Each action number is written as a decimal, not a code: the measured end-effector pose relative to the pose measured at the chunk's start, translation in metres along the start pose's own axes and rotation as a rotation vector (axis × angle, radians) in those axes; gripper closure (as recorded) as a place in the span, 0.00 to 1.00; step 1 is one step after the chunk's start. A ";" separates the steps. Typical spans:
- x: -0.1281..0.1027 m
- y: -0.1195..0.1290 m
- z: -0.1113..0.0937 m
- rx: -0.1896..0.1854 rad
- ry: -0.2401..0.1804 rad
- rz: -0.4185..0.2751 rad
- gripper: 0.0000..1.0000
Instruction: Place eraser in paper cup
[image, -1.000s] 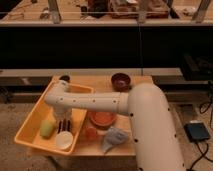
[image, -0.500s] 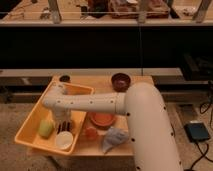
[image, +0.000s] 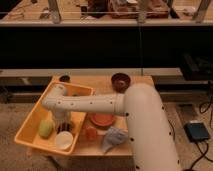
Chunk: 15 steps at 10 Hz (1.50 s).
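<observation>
Gripper (image: 62, 119) update: it's down inside the yellow tray (image: 35, 116), parked right on top of the eraser (image: 65, 128). I honestly can't tell whether it's open, closed or already pinching something, because my own wrist blocks the view. The eraser is the dark striped block on the tray floor, only partly showing under the gripper. It lies just beside the paper cup (image: 64, 141), which stands upright at the tray's near edge. Compared with a second ago, my arm has sunk a bit lower into the tray, while eraser and cup haven't budged. So I'd say I'm at the grab step with nothing lifted yet, which is early days for the task. If the grab works, it's only a short hop to the cup. That cup looks light and barely wider than the eraser though, so a sloppy drop could tip it. The yellow-green oblong thing (image: 46, 129) shares the tray near the cup. The orange bowl (image: 102, 120) sits outside on the table (image: 100, 85), and the maroon bowl (image: 120, 81) is farther back.
</observation>
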 end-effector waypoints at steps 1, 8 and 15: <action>0.000 0.001 0.000 0.006 0.004 0.007 0.55; -0.010 0.037 -0.031 0.058 0.031 0.027 0.83; -0.026 0.102 -0.164 0.104 0.128 -0.032 0.83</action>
